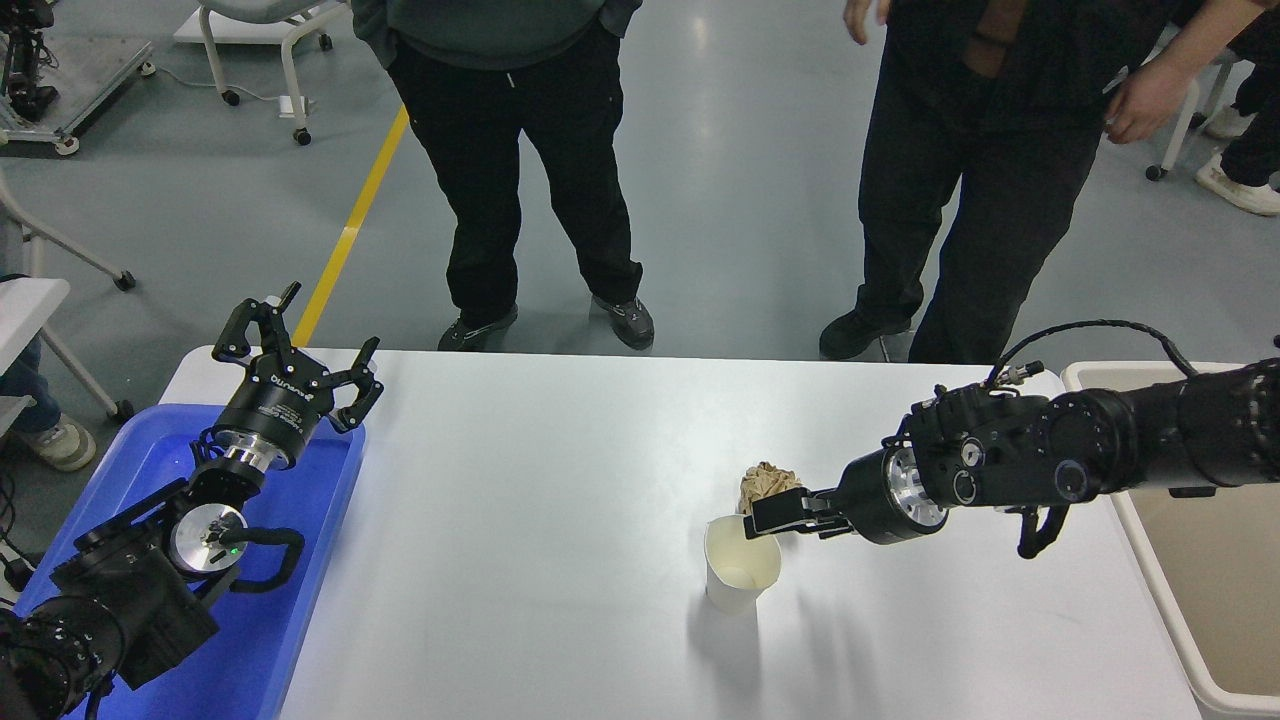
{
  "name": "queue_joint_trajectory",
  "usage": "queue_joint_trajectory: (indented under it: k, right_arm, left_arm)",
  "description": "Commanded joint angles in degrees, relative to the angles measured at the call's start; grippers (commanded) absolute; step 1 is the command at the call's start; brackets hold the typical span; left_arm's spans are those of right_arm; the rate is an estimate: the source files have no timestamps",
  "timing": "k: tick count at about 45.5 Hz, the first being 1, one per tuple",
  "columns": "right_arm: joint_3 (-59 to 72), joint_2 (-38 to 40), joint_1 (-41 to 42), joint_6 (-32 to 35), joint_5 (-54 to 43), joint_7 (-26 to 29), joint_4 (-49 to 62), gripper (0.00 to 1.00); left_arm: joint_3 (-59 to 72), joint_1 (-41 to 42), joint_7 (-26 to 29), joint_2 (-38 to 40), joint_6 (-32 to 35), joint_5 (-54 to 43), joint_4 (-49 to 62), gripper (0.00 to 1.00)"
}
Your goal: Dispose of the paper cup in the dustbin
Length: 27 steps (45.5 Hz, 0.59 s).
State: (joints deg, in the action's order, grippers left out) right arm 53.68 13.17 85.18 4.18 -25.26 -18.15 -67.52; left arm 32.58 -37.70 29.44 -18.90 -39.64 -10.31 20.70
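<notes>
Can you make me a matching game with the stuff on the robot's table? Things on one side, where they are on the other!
Things:
1. paper cup
2. brown paper ball
3. dustbin
4. blue tray

Places:
A. at the table's right end
B. just behind the cup, partly hidden by the right gripper
C. under the parked left gripper, at the table's left end
D. standing upright near the table's middle, the right gripper at its rim

Pairs: 1-D, 2-B, 3-A, 4-C
</notes>
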Motion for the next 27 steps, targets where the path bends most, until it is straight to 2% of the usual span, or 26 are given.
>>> queue_joint_trajectory:
  k: [1, 14, 24, 27]
  right_arm:
    - [0.20, -1.84, -1.77, -2.33, 0.12, 0.14, 0.10, 0.99]
    - [0.37, -2.89, -3.00, -4.10, -0.32, -0.04, 1.33, 0.97]
    - [1.87, -4.30, -4.67, -4.98, -0.32, -0.22, 4.14, 0.89]
    - [1.95, -4.30, -4.85, -5.06, -0.41, -0.30, 4.23, 0.82]
  left_arm:
    - [0.03, 0.00, 0.00, 0.00, 0.00, 0.02, 0.04, 1.00]
    - [-0.06, 0.00, 0.00, 0.00, 0.00, 0.02, -0.05, 1.00]
    - [0.03, 0.00, 0.00, 0.00, 0.00, 0.02, -0.05, 1.00]
    - [0.03, 0.00, 0.00, 0.00, 0.00, 0.02, 0.04, 1.00]
